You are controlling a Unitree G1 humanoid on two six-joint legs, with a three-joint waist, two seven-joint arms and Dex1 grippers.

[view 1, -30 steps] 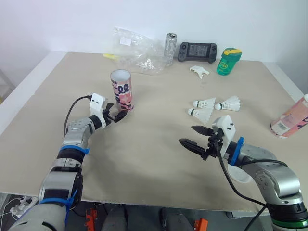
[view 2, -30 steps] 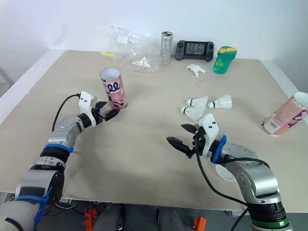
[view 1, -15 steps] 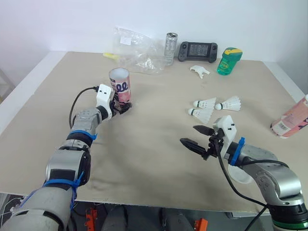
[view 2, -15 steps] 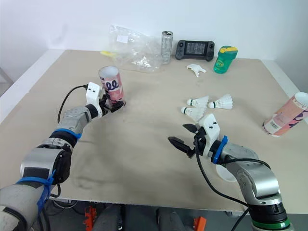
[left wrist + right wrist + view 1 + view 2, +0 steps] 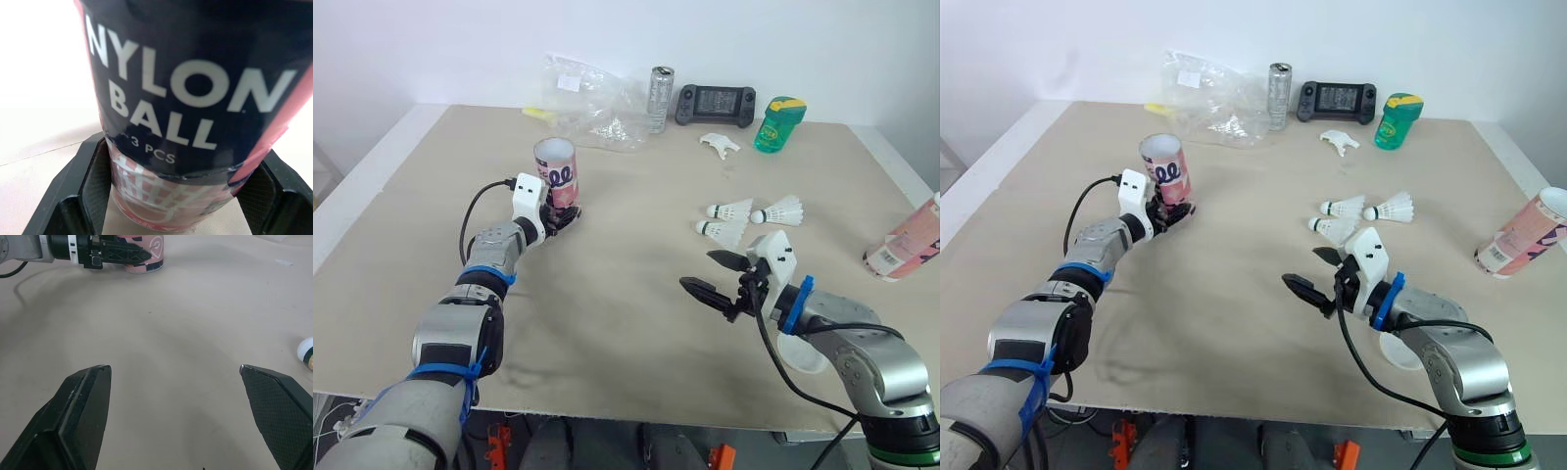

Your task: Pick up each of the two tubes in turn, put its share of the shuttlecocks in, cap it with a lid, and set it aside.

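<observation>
here the upright tube (image 5: 558,171) stands at the table's (image 5: 636,294) ten o'clock, its base clasped between the fingers of the left tool (image 5: 560,217). the right tool (image 5: 699,270) hovers at five o'clock, spread wide and empty. three shuttlecocks (image 5: 731,210) lie just beyond it at three o'clock; a second tube (image 5: 906,245) stands upright at the right edge.

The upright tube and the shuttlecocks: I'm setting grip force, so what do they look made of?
Upright tube: smooth printed wall with a slight sheen, card or plastic, hard to say which. Shuttlecocks: white skirts look like moulded plastic, and the tube's print reads NYLON BALL; their rounded heads could be cork or foam.
</observation>
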